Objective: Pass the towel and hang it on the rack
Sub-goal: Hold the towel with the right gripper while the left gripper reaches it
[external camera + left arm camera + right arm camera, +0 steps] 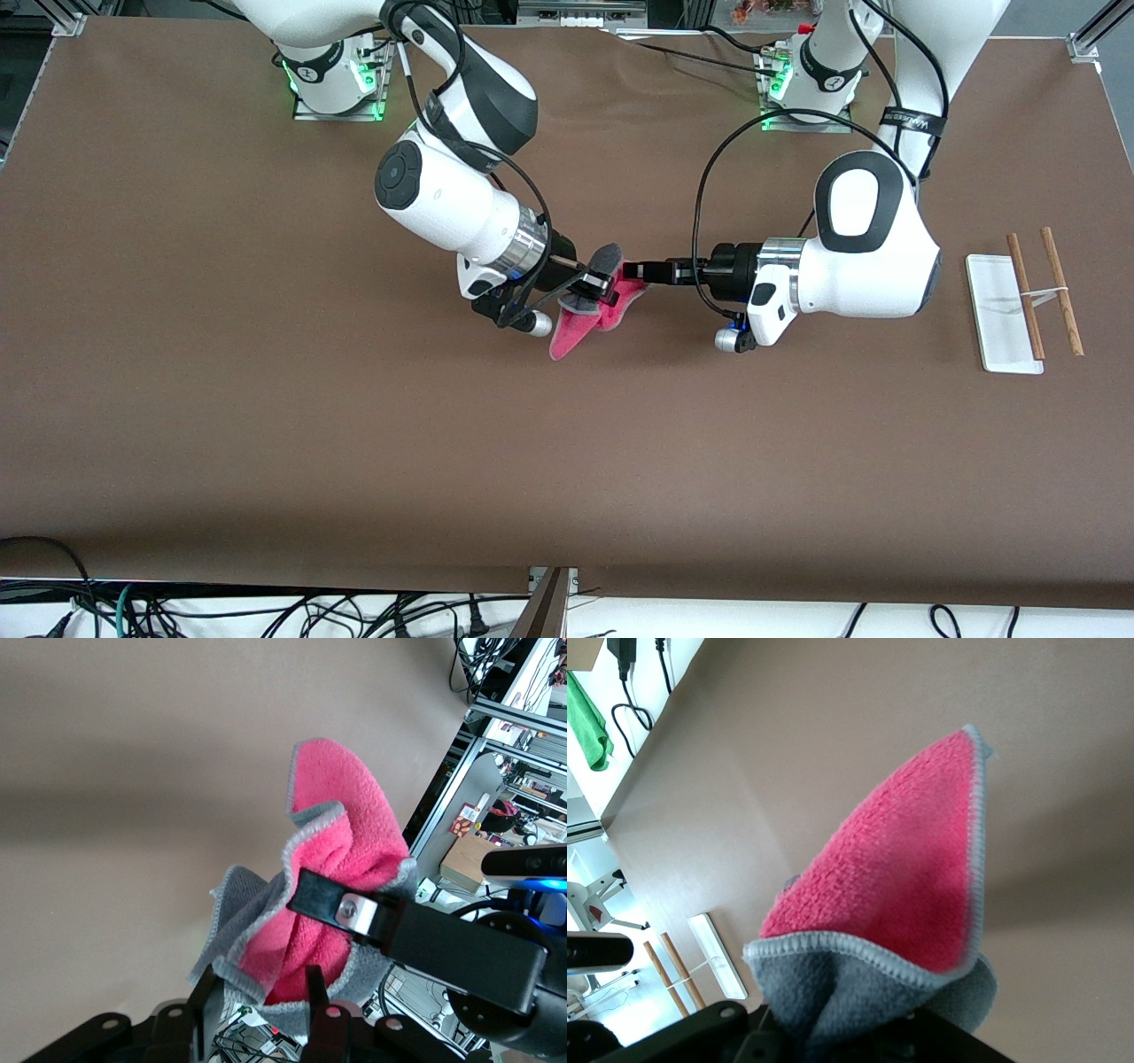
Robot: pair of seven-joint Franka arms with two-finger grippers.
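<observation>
The towel point(574, 333), pinkish-red with a dark grey back, hangs bunched in the air over the middle of the table. My right gripper point(595, 283) is shut on its upper part; in the right wrist view the towel point(895, 877) covers the right gripper point(833, 1036). My left gripper point(631, 270) reaches in level from the left arm's end. Its fingers are open on either side of the towel's edge point(345, 815); in the left wrist view the left gripper point(257, 1001) sits just below the right gripper's finger point(354, 912). The rack point(1038, 292) stands at the left arm's end of the table.
The rack's flat white base point(999, 310) lies beside its two brown rods; the rack also shows in the right wrist view point(680, 973). Cables hang along the table's edge nearest the front camera point(266, 611). Both arm bases stand at the farthest edge.
</observation>
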